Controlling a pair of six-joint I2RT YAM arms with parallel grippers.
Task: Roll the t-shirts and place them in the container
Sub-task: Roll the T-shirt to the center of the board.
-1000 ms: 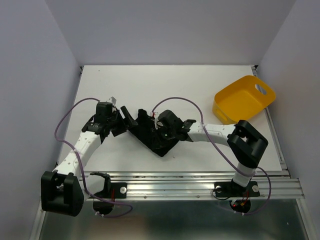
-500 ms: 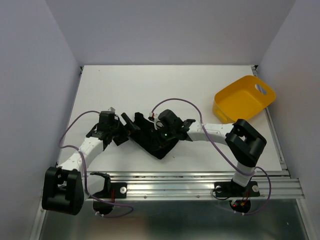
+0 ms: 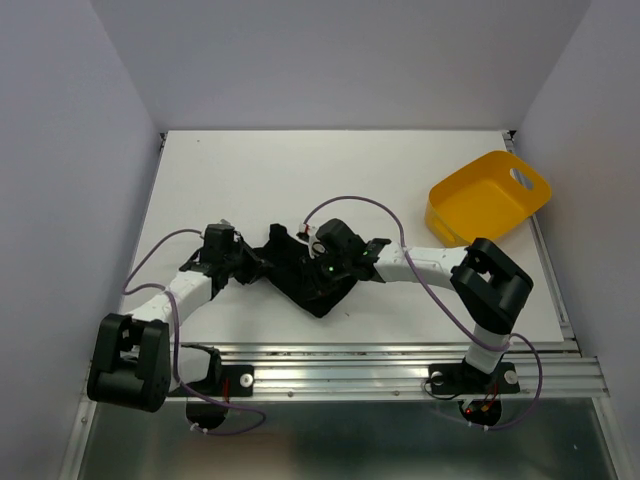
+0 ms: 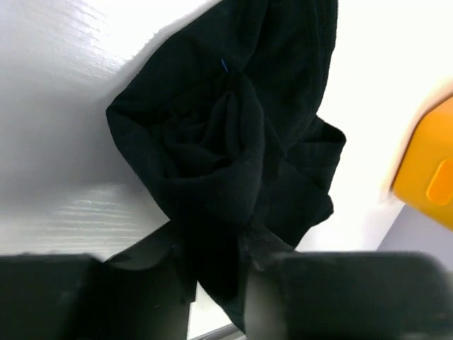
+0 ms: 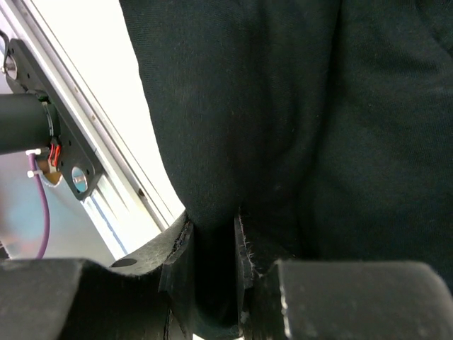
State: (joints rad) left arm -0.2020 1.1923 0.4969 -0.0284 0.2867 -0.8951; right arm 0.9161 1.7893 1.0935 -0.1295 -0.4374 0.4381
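While the left gripper and right gripper each clamp a fold of the black t-shirt mid-table, its length slants far-left to near-right; only the left wrist view shows its spiralled core.

Three cameras, one t-shirt in common

We look down from above and behind the arms over the whole bench, far enough back to include the yellow tub. Our wrist views sit very close to the cloth. The one over the left gripper also faces the bench and tub, and the one over the right gripper faces the bench's near rail.
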